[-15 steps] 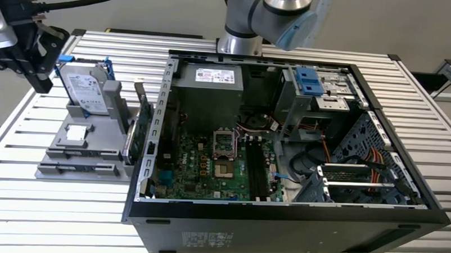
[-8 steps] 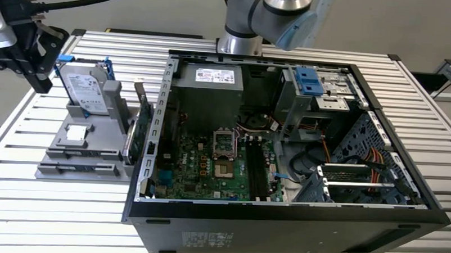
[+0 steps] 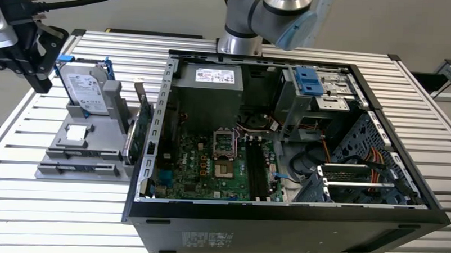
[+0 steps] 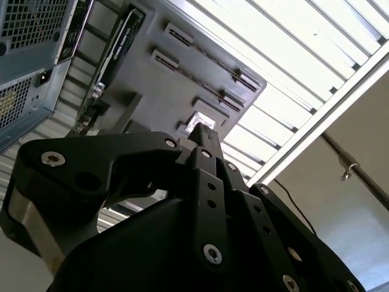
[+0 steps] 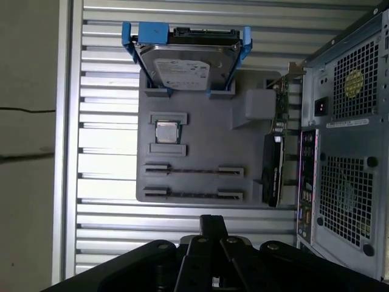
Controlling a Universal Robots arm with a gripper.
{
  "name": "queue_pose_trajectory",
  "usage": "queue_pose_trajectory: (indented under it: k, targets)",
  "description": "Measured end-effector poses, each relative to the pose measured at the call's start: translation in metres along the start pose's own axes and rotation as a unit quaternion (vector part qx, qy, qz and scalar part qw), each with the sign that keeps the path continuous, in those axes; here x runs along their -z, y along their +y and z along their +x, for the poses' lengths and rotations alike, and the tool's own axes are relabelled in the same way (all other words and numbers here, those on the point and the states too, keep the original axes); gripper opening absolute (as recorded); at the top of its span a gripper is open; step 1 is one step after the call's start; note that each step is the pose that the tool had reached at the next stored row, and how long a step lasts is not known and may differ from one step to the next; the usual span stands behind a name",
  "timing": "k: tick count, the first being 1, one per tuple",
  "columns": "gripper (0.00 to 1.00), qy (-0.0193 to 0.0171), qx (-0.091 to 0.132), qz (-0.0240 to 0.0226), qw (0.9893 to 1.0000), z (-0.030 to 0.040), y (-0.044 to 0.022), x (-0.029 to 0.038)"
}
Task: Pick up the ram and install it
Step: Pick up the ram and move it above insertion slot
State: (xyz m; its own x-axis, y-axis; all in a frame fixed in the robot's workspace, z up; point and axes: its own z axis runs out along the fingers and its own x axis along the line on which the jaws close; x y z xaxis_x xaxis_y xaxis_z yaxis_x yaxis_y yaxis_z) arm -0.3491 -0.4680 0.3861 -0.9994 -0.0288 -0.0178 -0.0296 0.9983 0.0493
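The pincer (image 5: 213, 222) hangs over the slatted worktop (image 5: 103, 79) with its fingers pressed together and nothing between them. In the exterior view it sits at the left, well above the grey holder tray (image 3: 97, 136) and apart from everything on it.

The ram (image 5: 193, 171) appears to lie in the tray's 2 long holders, as 2 thin strips side by side. They are seen edge-on, so this is hard to confirm. They rest between the processor chip (image 5: 166, 131) and the tray's edge.

At the tray's other end, a hard drive (image 5: 185, 64) in a blue frame stands propped up. An expansion card (image 5: 273, 170) stands on edge along the side of the tray nearest the computer case (image 3: 405, 133). The case lies open on the worktop, with its motherboard (image 3: 201, 165) exposed.
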Motion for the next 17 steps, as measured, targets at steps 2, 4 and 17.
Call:
queue_pose_trajectory:
  k: [2, 4, 17]
  targets:
    - [0.0, 0.0002, 0.004, -0.0001, 1.0, 0.0, 0.0, 0.0]
    - [0.0, 0.0004, 0.009, -0.0002, 1.0, 0.0001, 0.0, -0.0001]
    - [0.0, 0.0016, 0.033, -0.0006, 0.9995, 0.0, 0.0, 0.0]
